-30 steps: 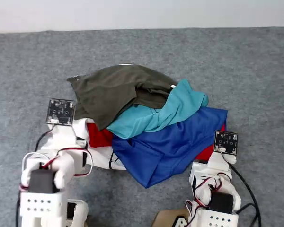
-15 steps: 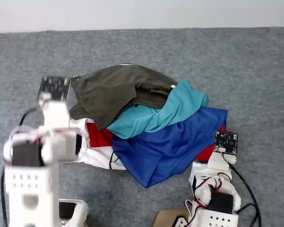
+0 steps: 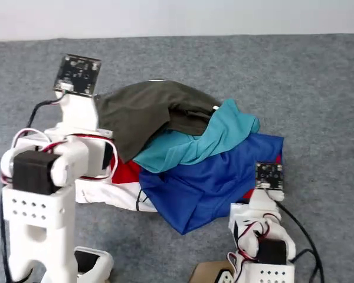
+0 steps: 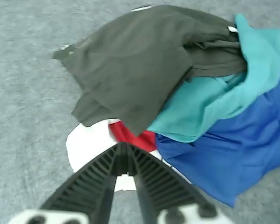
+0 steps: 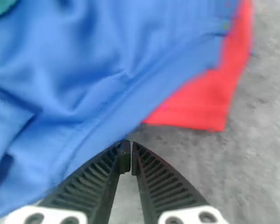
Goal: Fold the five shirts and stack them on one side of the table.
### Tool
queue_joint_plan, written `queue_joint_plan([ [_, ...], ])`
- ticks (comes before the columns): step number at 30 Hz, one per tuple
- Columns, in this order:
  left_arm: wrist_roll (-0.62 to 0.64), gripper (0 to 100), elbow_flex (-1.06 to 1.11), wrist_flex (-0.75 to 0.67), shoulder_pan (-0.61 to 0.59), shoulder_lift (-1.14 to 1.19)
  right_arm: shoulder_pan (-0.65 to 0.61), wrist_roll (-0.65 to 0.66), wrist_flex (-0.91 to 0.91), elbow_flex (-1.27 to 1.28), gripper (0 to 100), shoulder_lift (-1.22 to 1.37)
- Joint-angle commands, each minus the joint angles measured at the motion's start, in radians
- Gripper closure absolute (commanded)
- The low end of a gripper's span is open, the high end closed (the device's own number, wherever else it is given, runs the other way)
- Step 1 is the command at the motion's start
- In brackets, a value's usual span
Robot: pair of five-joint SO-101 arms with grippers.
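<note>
Shirts (image 3: 192, 154) lie heaped just beyond left gripper (image 4: 126, 149) and right gripper (image 5: 126, 147), both closed.

Five shirts lie in one overlapping pile at the middle of the table (image 3: 318, 88).

1. The top shirt (image 3: 144, 112) occupies the far left of the pile.
2. The second shirt (image 3: 194, 141) lies under it, to the right.
3. The third shirt (image 3: 206, 183) lies under the second, at the near right.
4. The fourth shirt (image 3: 125, 171) protrudes from under these at the left and right.
5. The bottom shirt (image 3: 106, 193) protrudes at the near left.

The left pincer (image 4: 123, 147) is above the bottom shirt. The right pincer (image 5: 126, 143) is at the third shirt's near edge.
</note>
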Motion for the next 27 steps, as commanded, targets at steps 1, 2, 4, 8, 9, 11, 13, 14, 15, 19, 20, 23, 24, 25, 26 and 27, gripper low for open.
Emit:
queue_joint_plan([
  [1,0.003,100,-0.028,0.026,0.040,0.003,-0.085,0.006,0.005,0.032,98.7,-0.008],
  [2,0.003,100,-0.028,0.026,0.041,0.003,-0.108,0.006,0.005,0.032,98.7,-0.008],
  [4,0.003,100,-0.028,0.026,0.041,0.005,-0.145,0.006,0.005,0.032,98.7,-0.008],
  [8,0.002,100,-0.028,0.028,0.035,0.003,-0.220,0.009,0.005,0.032,98.5,-0.007],
  [9,0.002,100,-0.028,0.028,0.035,0.003,-0.213,0.011,0.005,0.032,98.5,-0.007],
  [11,0.002,100,-0.019,0.028,0.038,0.003,-0.183,0.011,0.002,0.029,98.5,-0.008],
  [13,0.002,100,-0.007,0.028,0.054,-0.003,-0.151,0.011,0.004,-0.002,98.5,-0.007],
  [14,0.002,100,-0.005,0.028,0.071,-0.005,-0.119,0.011,0.004,-0.029,98.5,-0.007],
  [15,0.002,100,-0.005,0.028,0.086,-0.005,-0.079,0.011,0.004,-0.063,98.6,-0.007],
  [19,0.002,100,-0.005,0.025,0.120,0.005,0.024,0.011,-0.028,-0.273,98.7,0.001],
  [20,0.002,100,-0.005,0.023,0.123,0.011,0.042,0.011,-0.030,-0.328,98.7,0.001],
  [23,-0.023,99,-0.008,0.020,0.129,0.075,0.081,0.011,-0.024,-0.470,98.7,0.018],
  [24,-0.028,99,-0.008,0.017,0.127,0.104,0.101,0.011,-0.019,-0.508,98.7,0.038],
  [25,-0.028,99,-0.010,0.006,0.126,0.137,0.125,0.011,-0.019,-0.545,98.6,0.067],
  [26,-0.028,99,-0.010,-0.006,0.129,0.170,0.156,0.011,-0.012,-0.580,98.5,0.104],
  [27,-0.028,99,-0.012,-0.017,0.132,0.203,0.186,0.011,0.004,-0.617,98.4,0.147],
])
